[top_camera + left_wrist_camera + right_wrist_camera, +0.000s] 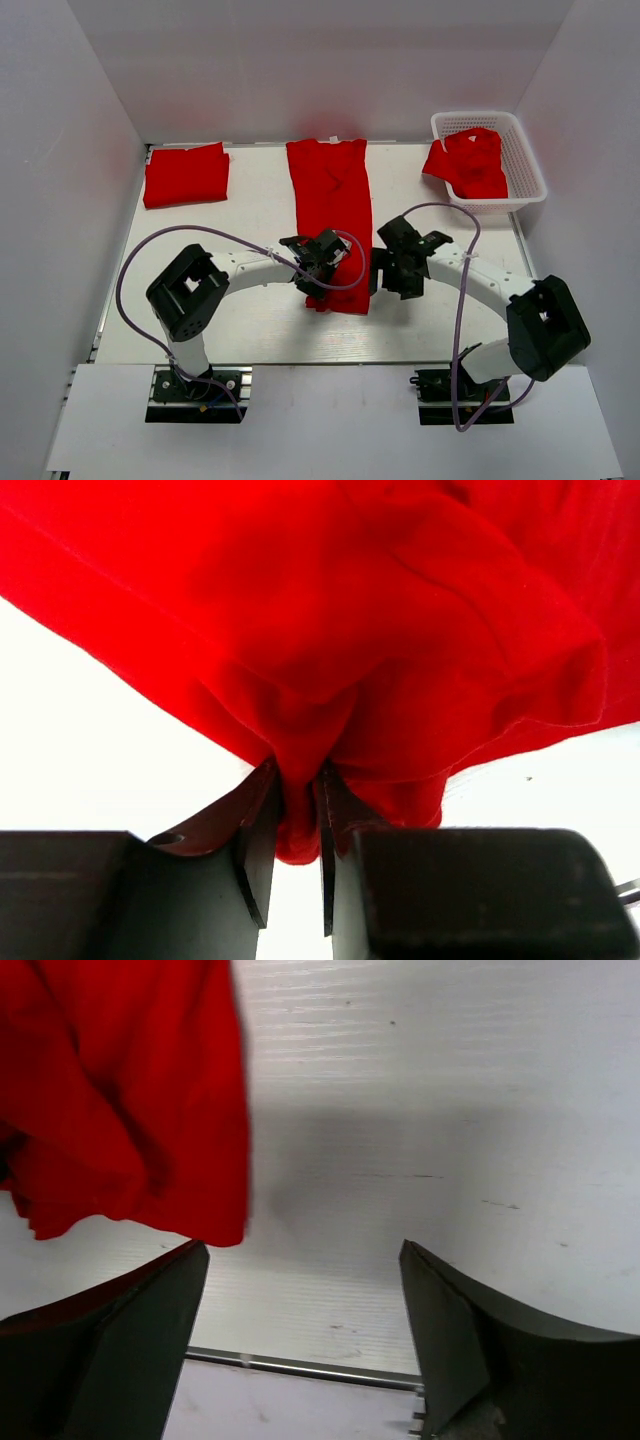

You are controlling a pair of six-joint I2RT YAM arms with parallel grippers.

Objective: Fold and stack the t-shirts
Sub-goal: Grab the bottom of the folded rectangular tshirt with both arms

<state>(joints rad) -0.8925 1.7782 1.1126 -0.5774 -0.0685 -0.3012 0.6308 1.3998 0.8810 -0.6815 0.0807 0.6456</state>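
A long, narrow folded red t-shirt (332, 205) lies down the middle of the table. My left gripper (318, 262) is shut on its near end; the wrist view shows red cloth (330, 630) pinched between the fingers (258, 830). My right gripper (392, 262) is open and empty just right of the shirt's near end; the shirt's edge (130, 1110) shows at the left of its wrist view. A folded red t-shirt (186, 174) lies at the back left. A crumpled red t-shirt (470, 162) lies in the basket and hangs over its left rim.
A white plastic mesh basket (528, 170) stands at the back right corner. White walls enclose the table on three sides. The table's near edge with a metal rail (300, 1367) runs just below my right gripper.
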